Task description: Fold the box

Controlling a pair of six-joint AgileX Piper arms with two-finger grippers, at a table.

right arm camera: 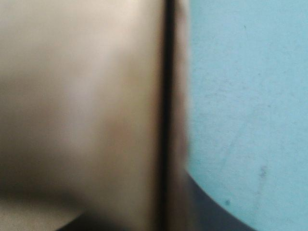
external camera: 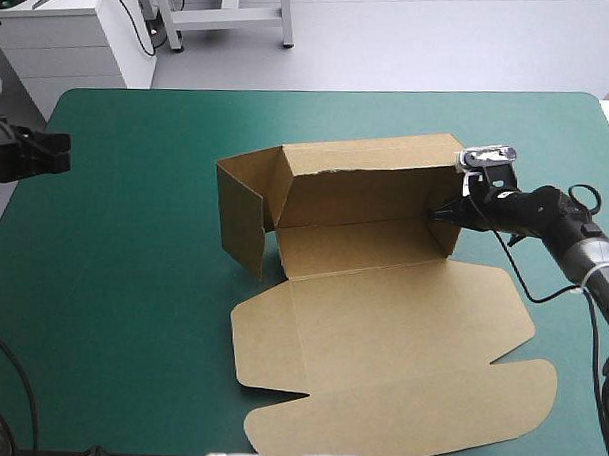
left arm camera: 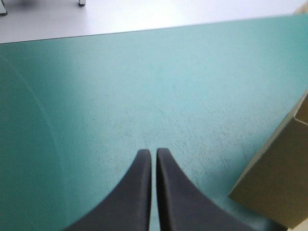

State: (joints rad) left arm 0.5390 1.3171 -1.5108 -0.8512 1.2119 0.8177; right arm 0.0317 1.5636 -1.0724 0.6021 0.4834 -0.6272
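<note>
Gripping one brown box at its right end

One box (external camera: 382,291) sits near the middle of the teal-green cover (external camera: 122,282). It is a single cut sheet of brown board, partly raised. Its long back wall stands upright. A side wall at the left end stands too, angled out toward the table's near edge. The floor panel lies flat in front of the back wall, and the wide lid with its rounded flaps lies flat toward the near edge.

Two grippers show. The right gripper (external camera: 437,215) is at the box's right end, its black fingers clamped on the raised end wall. The right wrist view shows the board's edge running between them, with one finger (right arm camera: 216,211) on the outer side over the cover. The left gripper (external camera: 59,149) is at the table's left edge, well apart from the box. Its fingers are pressed together in a pointed arch, and one corner of the box shows off to one side of them.
</note>
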